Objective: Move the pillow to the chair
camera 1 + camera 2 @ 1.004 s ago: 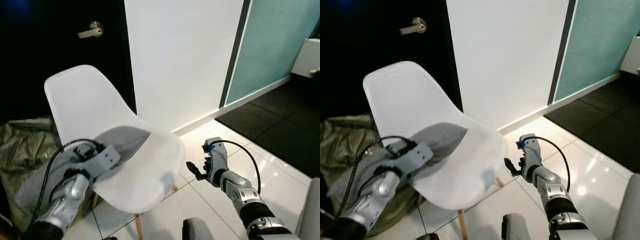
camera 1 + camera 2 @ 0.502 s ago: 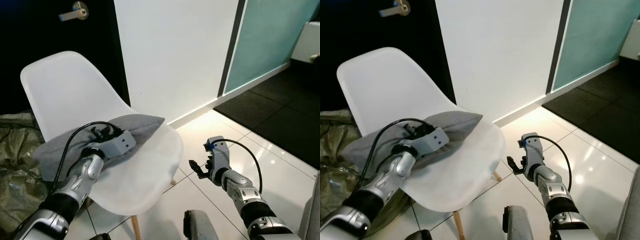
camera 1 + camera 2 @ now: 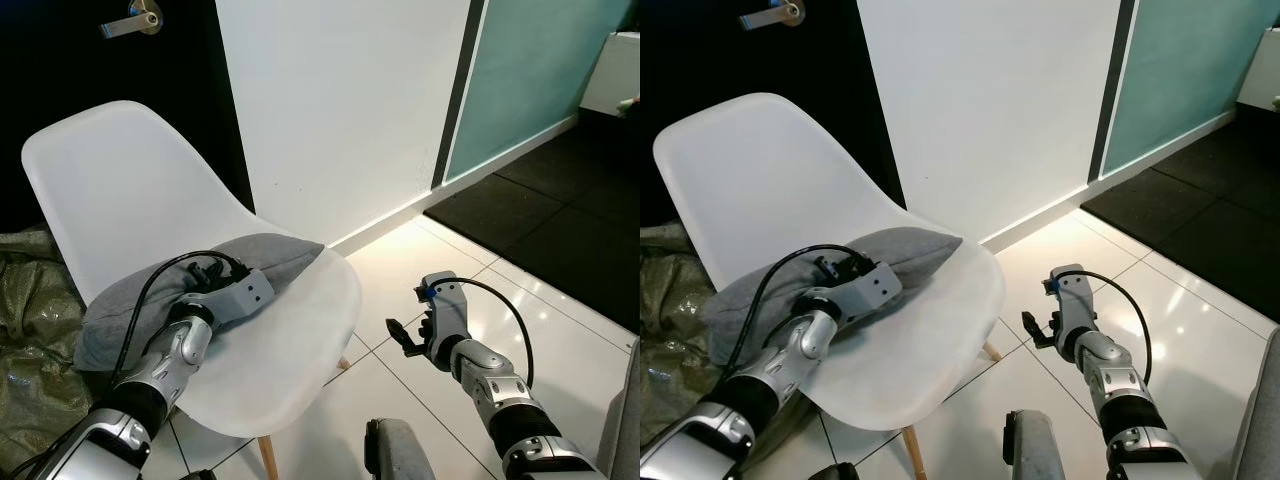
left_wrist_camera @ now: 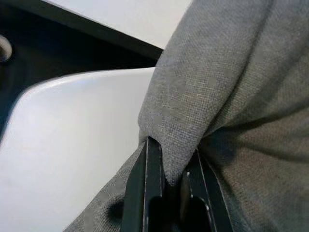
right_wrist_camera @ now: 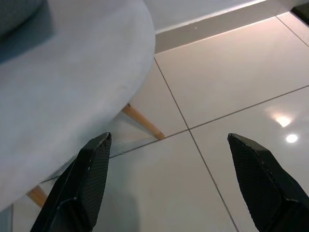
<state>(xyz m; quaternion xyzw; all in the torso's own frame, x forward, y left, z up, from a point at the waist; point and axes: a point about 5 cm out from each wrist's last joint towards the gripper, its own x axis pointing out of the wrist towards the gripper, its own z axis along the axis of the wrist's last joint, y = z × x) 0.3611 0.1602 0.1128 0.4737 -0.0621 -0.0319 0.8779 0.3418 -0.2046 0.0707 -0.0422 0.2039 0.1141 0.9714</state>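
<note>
The left hand is pinching a fold of the grey pillow, which is lying on the seat of the white chair and overhanging its left edge, while the right hand is hovering with fingers spread apart over the tiled floor.

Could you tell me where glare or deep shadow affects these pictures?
Right wrist view: a bright ceiling-light reflection on the glossy floor tile. Left eye view: the door behind the chair is almost black. Left wrist view: sharp on the pillow, dark above the seat.
</note>
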